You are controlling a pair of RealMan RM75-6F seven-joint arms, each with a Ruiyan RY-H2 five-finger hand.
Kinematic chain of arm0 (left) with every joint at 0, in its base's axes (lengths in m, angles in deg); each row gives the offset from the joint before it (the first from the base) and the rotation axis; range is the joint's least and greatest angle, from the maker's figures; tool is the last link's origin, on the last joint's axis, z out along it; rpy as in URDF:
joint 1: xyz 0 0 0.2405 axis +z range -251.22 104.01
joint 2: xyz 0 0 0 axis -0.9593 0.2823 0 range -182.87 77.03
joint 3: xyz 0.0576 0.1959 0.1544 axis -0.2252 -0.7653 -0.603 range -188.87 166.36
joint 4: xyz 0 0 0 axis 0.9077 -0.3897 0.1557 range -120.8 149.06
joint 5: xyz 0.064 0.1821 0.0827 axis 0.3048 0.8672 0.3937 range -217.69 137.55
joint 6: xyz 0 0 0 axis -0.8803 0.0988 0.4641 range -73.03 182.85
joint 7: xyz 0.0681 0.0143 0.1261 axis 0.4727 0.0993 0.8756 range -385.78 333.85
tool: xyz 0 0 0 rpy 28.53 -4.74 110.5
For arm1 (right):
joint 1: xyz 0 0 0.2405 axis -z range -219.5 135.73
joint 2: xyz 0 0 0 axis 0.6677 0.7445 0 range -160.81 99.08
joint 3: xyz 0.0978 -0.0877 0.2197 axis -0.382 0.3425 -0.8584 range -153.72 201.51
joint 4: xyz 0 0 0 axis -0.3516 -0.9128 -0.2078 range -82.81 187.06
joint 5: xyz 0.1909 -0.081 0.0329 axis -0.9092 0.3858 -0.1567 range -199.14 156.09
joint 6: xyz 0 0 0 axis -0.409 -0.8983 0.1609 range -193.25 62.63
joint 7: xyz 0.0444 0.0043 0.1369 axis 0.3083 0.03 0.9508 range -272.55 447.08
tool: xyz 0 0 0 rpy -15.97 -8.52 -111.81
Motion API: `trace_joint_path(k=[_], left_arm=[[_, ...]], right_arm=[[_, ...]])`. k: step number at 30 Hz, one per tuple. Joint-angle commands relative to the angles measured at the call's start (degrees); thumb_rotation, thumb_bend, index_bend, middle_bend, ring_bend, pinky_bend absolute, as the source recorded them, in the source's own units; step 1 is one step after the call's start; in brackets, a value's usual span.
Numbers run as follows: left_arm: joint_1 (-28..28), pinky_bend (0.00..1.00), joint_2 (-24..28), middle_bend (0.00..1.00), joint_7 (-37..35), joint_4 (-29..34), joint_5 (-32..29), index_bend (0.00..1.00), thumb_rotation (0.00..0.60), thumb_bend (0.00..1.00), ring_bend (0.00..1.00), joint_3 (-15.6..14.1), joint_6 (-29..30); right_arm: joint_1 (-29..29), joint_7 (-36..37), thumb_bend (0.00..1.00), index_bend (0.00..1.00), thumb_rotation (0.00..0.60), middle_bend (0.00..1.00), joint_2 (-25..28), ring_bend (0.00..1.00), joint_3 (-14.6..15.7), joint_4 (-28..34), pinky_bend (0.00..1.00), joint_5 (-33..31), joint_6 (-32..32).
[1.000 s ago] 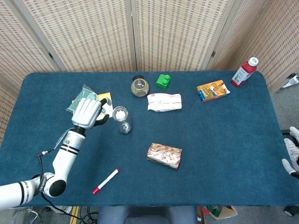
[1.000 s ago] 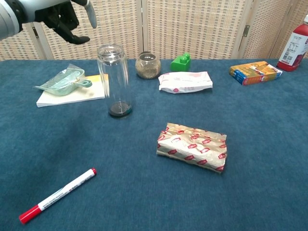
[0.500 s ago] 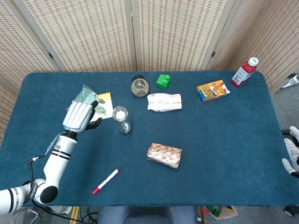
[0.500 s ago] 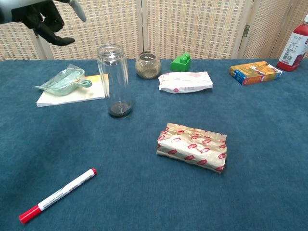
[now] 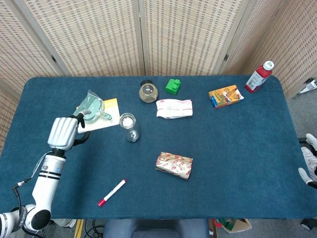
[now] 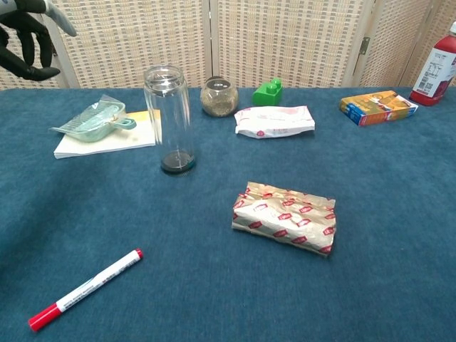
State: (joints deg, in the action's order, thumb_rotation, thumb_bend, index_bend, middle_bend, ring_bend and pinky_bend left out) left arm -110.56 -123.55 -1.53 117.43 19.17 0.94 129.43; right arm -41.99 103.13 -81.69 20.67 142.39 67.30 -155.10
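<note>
head overhead, chest low, same table (image 5: 237, 163)

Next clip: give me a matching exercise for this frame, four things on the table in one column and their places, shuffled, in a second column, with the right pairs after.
Things:
1. red-capped marker
2. red bottle
3. green block
4. clear glass jar

Places:
A. far right corner of the table
B. near edge, front left
C. beside the round jar at the far side
D. upright, just right of the notepad with the bagged teal mini dustpan

Pairs: 1-B, 2-A, 3-C, 4-D. The left robot hand hangs over the cloth left of the notepad and holds nothing.
</note>
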Motion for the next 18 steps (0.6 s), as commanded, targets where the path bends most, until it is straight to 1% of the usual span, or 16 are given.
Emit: trace_joint_path(k=[1, 5, 11, 18], left_arm=[[0.88, 0.67, -0.14, 0.45, -1.29, -0.25, 0.72, 0.24, 0.600, 0.34, 0.43, -0.25, 0.60], [2.13, 0.65, 0.25, 0.43, -2.41, -0.36, 1.51, 0.24, 0.600, 0.34, 0.43, -0.89, 0.57], [4.01, 0.57, 0.66, 0.40, -2.73, 0.20, 2.57, 0.24, 0.600, 0.34, 0.41, -1.83, 1.51], [7.97, 0.53, 1.09, 0.38, -4.41, 0.78, 3.58, 0.24, 0.600, 0.34, 0.39, -3.38, 4.31]], right_arm=[[-0.08, -0.07, 0.30, 0.02, 0.600, 0.19, 0.02, 0.08, -0.01, 0.09, 0.23, 0.04, 0.07], [-0.12, -0.28, 0.30, 0.02, 0.600, 0.19, 0.07, 0.08, 0.02, 0.30, 0.23, 0.05, 0.13], [-0.12, -0.56, 0.30, 0.02, 0.600, 0.19, 0.13, 0.08, 0.13, 0.59, 0.23, 0.05, 0.29], [-0.30, -0.40, 0.30, 0.02, 0.600, 0.19, -0.10, 0.08, 0.46, 0.35, 0.23, 0.01, 1.11]])
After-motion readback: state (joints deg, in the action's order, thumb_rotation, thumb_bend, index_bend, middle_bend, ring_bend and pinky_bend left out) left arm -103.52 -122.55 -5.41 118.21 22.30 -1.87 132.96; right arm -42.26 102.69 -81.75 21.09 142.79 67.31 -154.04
